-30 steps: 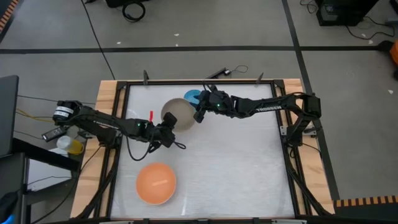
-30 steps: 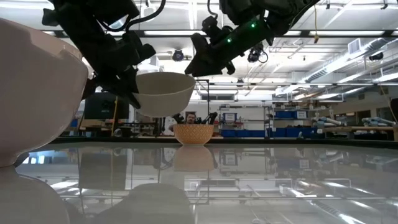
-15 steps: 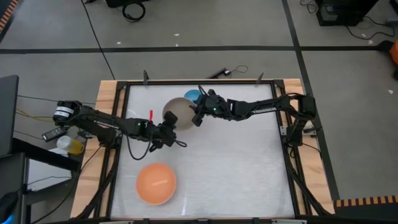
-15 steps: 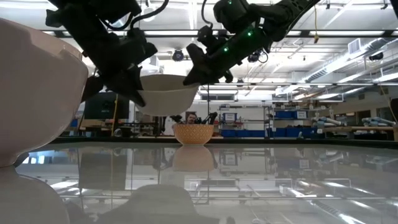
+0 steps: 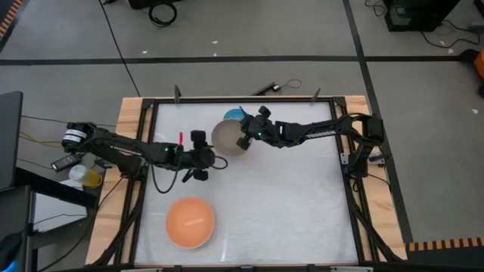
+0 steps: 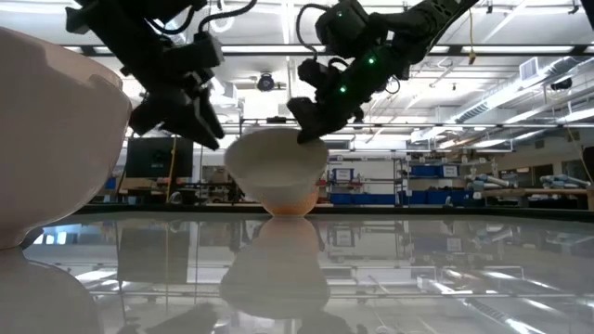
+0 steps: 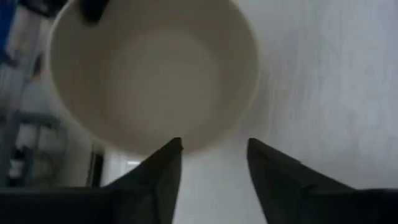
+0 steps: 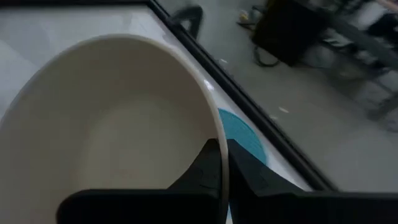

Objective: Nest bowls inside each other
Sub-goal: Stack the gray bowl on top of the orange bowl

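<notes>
The grey-beige bowl (image 5: 228,136) hangs in the middle of the table's far half, with my right gripper (image 5: 242,141) shut on its rim. My left gripper (image 5: 212,153) stands open just left of the bowl, its fingertips (image 7: 177,149) a little short of the rim and touching nothing. The blue bowl (image 5: 234,115) lies behind the grey-beige one, partly hidden by it. The salmon-orange bowl (image 5: 189,221) sits on the table near the front left. The cream-white bowl (image 6: 56,139) fills the low view's left edge. My right gripper pinches the grey-beige bowl's rim (image 8: 214,134) on the side toward the table's right, one finger inside the bowl and one outside. The fingers slant down from the right. The bowl hangs tilted below them (image 6: 277,172), mouth up; whether its base touches the table I cannot tell.
The table's wooden frame (image 5: 128,151) with black rails runs around the white surface. Open surface lies right of the bowls and along the front right (image 5: 287,204). Cables trail from my left arm (image 5: 162,181).
My left gripper has rolled about its own axis, opened and let go of the grey-beige bowl's rim. My right gripper has come down onto the opposite rim and shut on it. The bowl has sunk lower, tipped, and shifted slightly toward the table's right.
</notes>
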